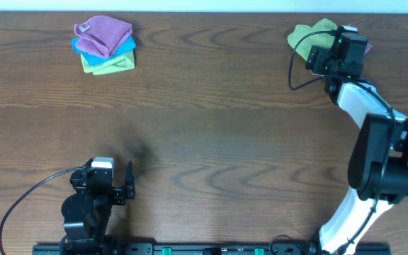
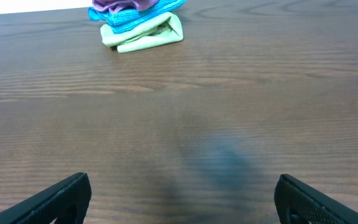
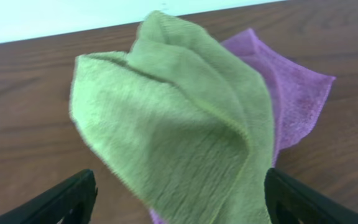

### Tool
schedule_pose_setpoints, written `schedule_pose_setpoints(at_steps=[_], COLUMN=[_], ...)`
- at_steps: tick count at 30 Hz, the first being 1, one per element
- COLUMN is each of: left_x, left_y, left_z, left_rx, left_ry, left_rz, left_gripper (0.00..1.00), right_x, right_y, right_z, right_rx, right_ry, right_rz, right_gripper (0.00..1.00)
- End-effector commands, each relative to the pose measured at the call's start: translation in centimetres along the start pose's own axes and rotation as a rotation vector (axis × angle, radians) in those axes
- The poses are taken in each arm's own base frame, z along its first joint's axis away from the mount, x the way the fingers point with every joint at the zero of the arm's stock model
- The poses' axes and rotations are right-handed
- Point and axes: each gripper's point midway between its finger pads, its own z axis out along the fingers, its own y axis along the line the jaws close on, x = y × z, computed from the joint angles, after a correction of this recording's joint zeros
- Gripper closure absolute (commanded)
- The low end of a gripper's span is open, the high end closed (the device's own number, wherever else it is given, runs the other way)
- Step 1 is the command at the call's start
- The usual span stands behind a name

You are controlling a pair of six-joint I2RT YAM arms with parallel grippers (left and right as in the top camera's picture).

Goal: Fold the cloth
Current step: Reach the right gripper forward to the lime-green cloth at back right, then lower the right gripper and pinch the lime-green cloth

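Spread wide, the right gripper (image 3: pixel 180 198) is set with 1 jaw at either side of the crumpled green terry cloth (image 3: pixel 166 137), and nothing is pinched. That cloth is found at 1 o'clock on the brown wood-grain table (image 1: pixel 225 127). It is heaped in loose folds upon a flat purple cloth (image 3: pixel 297 99), which shows from beneath it toward 3 o'clock in the wrist view. It is judged to be light, limp and slightly grippy, and it would sag when lifted. A hemmed corner is therefore best taken, with care that the purple layer is not caught too. Its corners cannot be told apart in the bunching, and its near part is cut off by the frame's lower edge. Overhead, much of it is hidden by the black-and-white right arm (image 1: pixel 346 53). At 11 o'clock a stack of 3 folded cloths (image 1: pixel 105 46), purple, blue and green, is set. At 7 o'clock the left gripper (image 2: pixel 182 199) is held parted over bare wood.
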Motion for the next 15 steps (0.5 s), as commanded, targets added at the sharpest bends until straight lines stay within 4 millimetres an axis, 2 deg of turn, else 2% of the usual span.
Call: schedule_pose_setpoints(at_steps=[1, 7, 14, 15], left_x=[0.7, 0.7, 0.7, 0.7], left_y=[-0.1, -0.1, -0.1, -0.1], left_z=[0.3, 0.3, 0.3, 0.3], left_rx=[0.002, 0.002, 0.002, 0.002], left_ry=[0.015, 0.015, 0.015, 0.015], left_rz=[0.015, 0.015, 0.015, 0.015], left_gripper=[0.05, 0.05, 0.05, 0.05], right_x=[0.4, 1.2, 2.8, 3.1], right_y=[-1.7, -2.5, -2.3, -2.3], right_z=[1.3, 2.8, 4.1, 4.3], right_rx=[0.036, 0.044, 0.030, 0.030], right_ry=[-0.003, 0.012, 0.032, 0.036], right_rz=[0.048, 0.083, 0.083, 0.081], right_gripper=[0.17, 0.18, 0.28, 0.34])
